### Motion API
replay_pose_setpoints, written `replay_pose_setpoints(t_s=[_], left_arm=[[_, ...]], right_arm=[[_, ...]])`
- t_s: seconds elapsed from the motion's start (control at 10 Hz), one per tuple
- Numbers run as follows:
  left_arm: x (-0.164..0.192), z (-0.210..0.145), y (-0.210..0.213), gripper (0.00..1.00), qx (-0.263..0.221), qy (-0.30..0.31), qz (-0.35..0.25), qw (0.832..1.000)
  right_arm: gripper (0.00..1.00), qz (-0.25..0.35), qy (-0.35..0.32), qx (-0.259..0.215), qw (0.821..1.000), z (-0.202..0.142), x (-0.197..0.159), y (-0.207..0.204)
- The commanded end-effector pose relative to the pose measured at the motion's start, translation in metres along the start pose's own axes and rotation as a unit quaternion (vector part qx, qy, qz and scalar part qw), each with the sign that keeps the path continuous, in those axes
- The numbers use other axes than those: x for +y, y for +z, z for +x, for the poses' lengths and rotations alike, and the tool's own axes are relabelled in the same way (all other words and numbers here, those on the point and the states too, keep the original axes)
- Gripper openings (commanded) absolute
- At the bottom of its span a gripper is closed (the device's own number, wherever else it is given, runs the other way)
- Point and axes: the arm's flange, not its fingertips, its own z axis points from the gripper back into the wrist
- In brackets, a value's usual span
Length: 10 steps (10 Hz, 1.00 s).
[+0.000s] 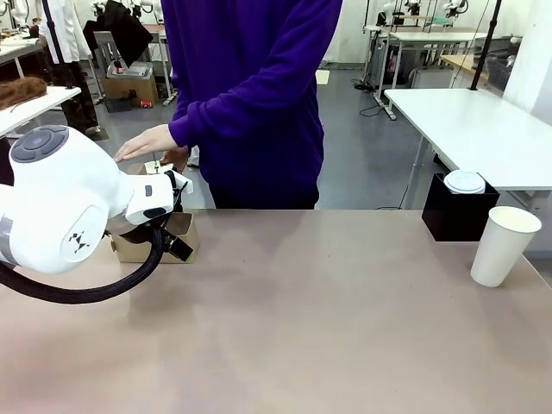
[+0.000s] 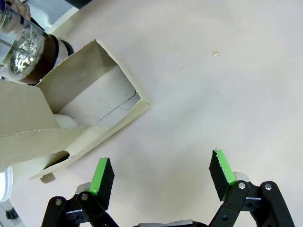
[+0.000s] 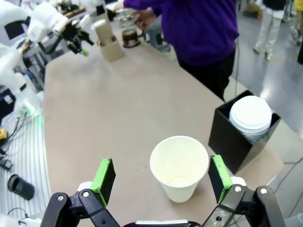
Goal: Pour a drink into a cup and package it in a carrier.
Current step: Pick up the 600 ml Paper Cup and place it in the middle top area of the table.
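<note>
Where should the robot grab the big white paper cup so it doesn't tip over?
Around its side wall, about halfway up, pinched from two opposite sides. The cup stands upright with an open top, so coming in level from the robot's side suits it. The open right gripper faces it. A gentle squeeze is probably best, since paper dents.

Grey floor [image 1: 362,159], white tables [image 1: 474,129]

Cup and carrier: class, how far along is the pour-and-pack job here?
Done: one lidded cup in the carrier; the other cup is empty, far from the carrier. In hand: the right gripper is open, aimed at the cup; the left gripper open by the carrier. Left: pouring from the jug, packing.
</note>
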Motion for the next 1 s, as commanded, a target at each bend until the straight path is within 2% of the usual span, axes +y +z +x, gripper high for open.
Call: replay_pose_setpoints(t_s=[0.0,0.3,0.5,0.9], left_arm=[[0.0,0.0,0.0,1.0,0.0,0.001,0.0,1.0],[0.0,0.0,0.0,1.0,0.0,0.001,0.0,1.0],[0.0,0.0,0.0,1.0,0.0,0.001,0.0,1.0],[0.0,0.0,0.0,1.0,0.0,0.001,0.0,1.0]], right_arm=[[1.0,-0.023,0.035,-0.086,0.995,-0.053,-0.019,-0.005],[1.0,-0.018,0.05,-0.167,0.984,-0.116,-0.031,-0.013],[1.0,-0.013,0.065,-0.191,0.979,-0.146,-0.04,-0.022],[1.0,-0.004,0.053,-0.204,0.977,-0.183,-0.052,-0.062]])
